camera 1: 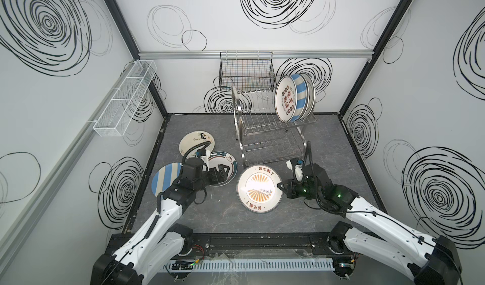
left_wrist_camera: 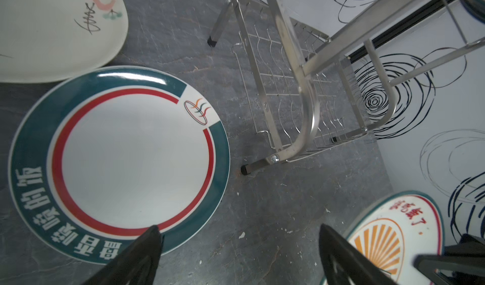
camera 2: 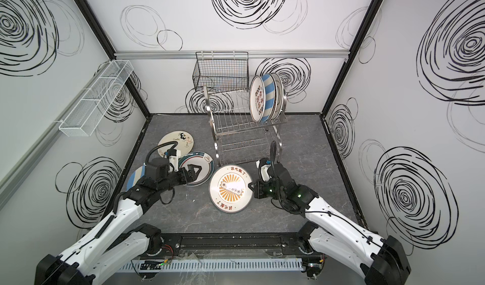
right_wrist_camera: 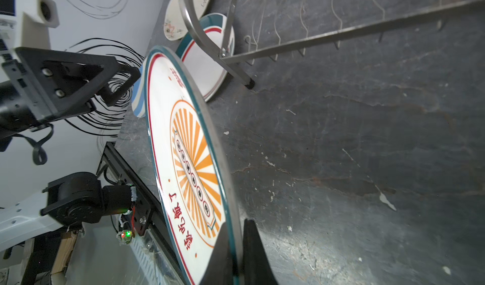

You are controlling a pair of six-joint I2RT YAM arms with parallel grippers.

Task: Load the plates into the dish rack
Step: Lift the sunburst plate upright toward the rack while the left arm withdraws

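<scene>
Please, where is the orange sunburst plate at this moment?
In both top views the orange sunburst plate is mid-table, just in front of the dish rack, right of the teal-rim plate; the right claw pinches its right edge.

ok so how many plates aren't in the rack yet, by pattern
blue-cream striped plate: 1
teal-rim plate: 1
cream flower plate: 1
orange sunburst plate: 1, tilted up in the right gripper
total: 4
</scene>
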